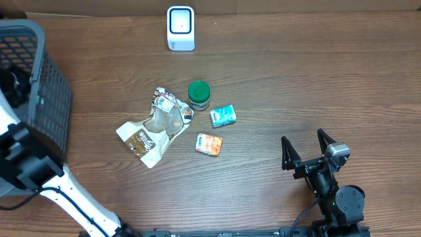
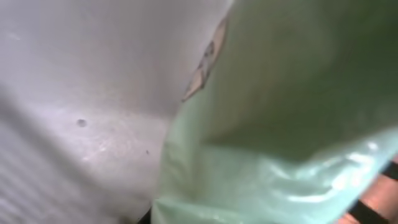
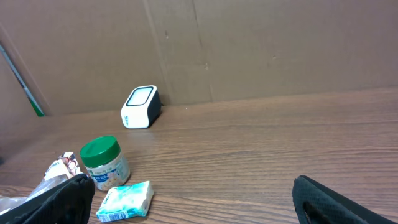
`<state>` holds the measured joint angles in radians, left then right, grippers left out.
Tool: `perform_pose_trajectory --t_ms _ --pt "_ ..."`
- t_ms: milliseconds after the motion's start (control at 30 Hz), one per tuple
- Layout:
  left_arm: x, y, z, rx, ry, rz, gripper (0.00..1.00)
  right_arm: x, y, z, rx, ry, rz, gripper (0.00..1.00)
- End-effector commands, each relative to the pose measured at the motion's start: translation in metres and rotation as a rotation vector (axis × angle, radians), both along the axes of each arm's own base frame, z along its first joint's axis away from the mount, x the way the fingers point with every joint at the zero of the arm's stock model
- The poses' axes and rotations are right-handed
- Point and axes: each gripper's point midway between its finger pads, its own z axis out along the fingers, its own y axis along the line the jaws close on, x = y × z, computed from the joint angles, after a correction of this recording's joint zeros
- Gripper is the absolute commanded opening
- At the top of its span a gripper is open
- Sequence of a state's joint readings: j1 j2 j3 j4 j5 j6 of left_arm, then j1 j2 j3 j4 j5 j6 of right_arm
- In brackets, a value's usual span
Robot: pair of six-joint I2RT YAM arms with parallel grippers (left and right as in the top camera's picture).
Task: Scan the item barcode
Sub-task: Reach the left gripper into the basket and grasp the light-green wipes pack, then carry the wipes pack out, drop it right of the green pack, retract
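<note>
Green packet crowded left wrist lens, arm at basket, left edge | left jaws clenched, hold unclear | right jaws released, near right, open surface | scanner far centre

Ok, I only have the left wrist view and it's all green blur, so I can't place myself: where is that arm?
Observer: The left arm runs up into the grey basket at the table's left edge.
Operator: And the scanner?
Observer: The white scanner stands at the far edge, about mid-table, well apart from the basket.
Operator: Anything lying between them?
Observer: A green-lidded jar, a teal packet, an orange packet and a crumpled wrapper sit clustered mid-table.
</note>
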<state>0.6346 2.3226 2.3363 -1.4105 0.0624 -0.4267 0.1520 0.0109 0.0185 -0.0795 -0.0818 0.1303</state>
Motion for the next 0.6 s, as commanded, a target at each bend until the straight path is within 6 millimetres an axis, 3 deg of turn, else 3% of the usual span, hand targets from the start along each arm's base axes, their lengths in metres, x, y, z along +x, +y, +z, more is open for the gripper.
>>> perform_pose_trajectory --t_ms 0,33,67,167,267,367,400,567 --pt "0.002 -0.004 0.128 0.152 -0.251 -0.019 0.04 0.0 0.001 -0.002 0.003 0.0 0.004 1.0" --pt "0.0 -0.01 0.153 0.174 -0.305 -0.026 0.04 0.0 0.001 -0.002 0.003 0.0 0.004 1.0" --pt "-0.007 -0.023 0.196 0.207 -0.402 -0.043 0.04 0.0 0.001 -0.002 0.003 0.0 0.004 1.0" --pt "-0.021 -0.056 0.25 0.226 -0.535 -0.093 0.04 0.0 0.001 -0.002 0.003 0.0 0.004 1.0" --pt "-0.035 -0.095 0.28 0.238 -0.596 -0.188 0.04 0.0 0.001 -0.002 0.003 0.0 0.004 1.0" --pt "-0.041 -0.144 0.287 0.215 -0.59 -0.341 0.05 0.0 0.001 -0.002 0.003 0.0 0.004 1.0" --pt "-0.041 -0.18 0.279 0.179 -0.552 -0.46 0.05 0.0 0.001 -0.002 0.003 0.0 0.004 1.0" --pt "-0.025 -0.285 0.243 0.063 -0.473 -0.848 0.05 0.0 0.001 -0.002 0.003 0.0 0.004 1.0"
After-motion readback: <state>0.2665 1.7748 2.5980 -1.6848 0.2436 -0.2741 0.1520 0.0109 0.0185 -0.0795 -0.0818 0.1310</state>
